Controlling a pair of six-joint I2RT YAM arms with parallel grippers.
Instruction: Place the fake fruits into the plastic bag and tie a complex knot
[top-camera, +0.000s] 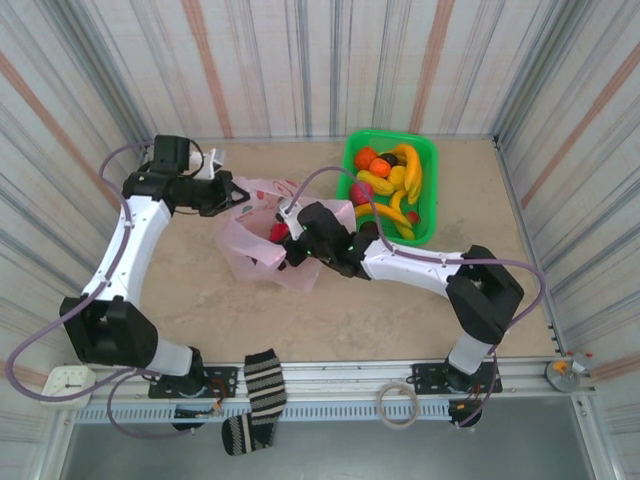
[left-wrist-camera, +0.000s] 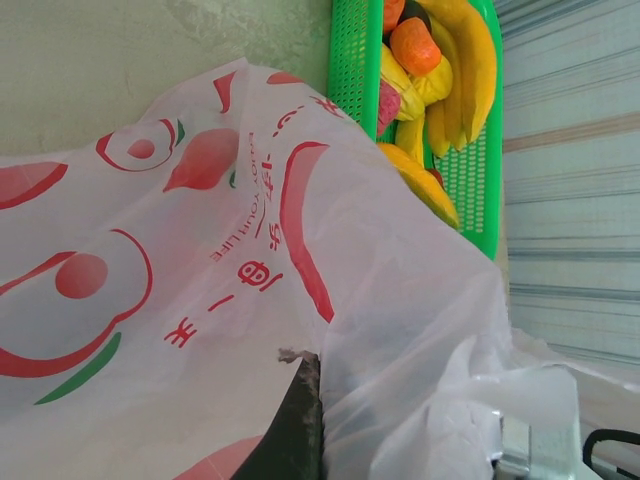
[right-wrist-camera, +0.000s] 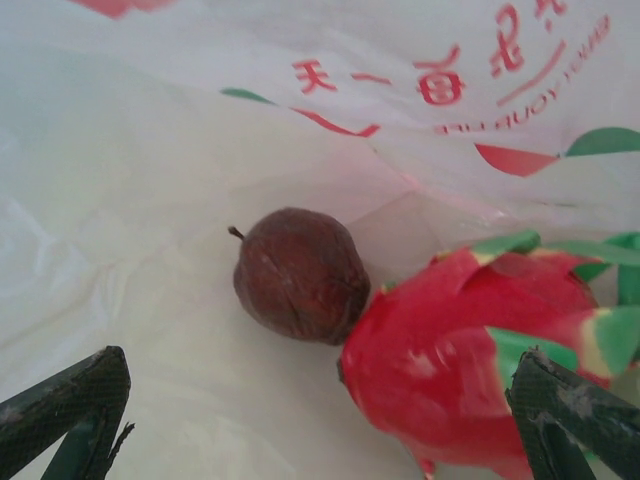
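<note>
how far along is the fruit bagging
Done: a dark brown round toy fruit and a red dragon-fruit toy inside the translucent pink plastic bag. In hand: left gripper pinches the bag; right gripper open above them. Left: toy fruits in the green plastic basket, then the knot.

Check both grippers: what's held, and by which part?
Left gripper pinches the plastic bag at its mouth edge. Right gripper is open inside the bag, holding nothing.
</note>
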